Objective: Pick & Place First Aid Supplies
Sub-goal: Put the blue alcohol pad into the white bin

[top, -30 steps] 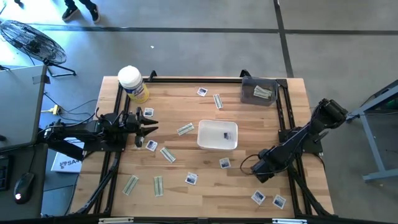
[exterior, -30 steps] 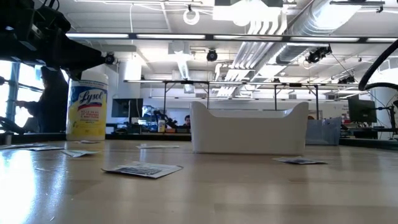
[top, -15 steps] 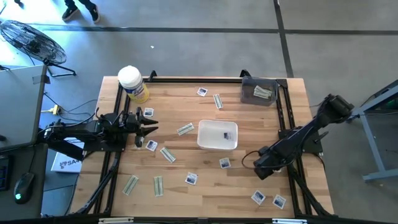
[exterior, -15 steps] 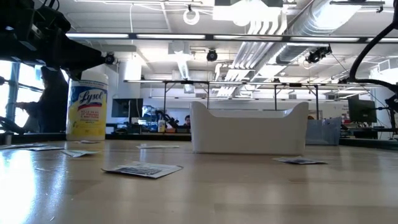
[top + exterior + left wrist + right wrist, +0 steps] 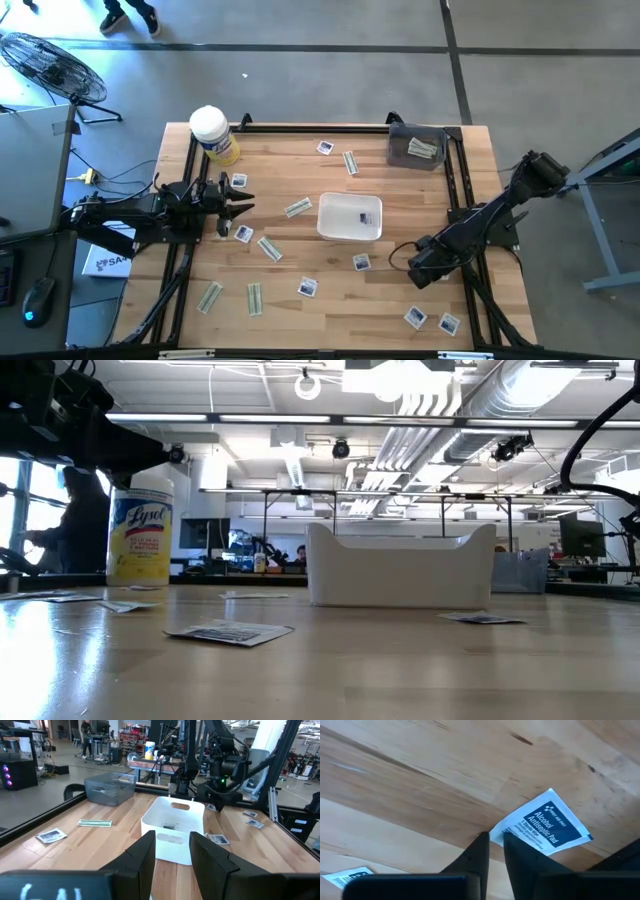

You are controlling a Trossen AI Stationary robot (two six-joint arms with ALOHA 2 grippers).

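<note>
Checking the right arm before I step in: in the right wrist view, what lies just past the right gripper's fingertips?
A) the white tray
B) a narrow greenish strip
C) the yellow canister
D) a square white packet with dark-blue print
D. The right wrist view shows the right gripper down at the wooden table, its fingertips at the corner of an alcohol pad packet, square and white with dark-blue print.
</note>
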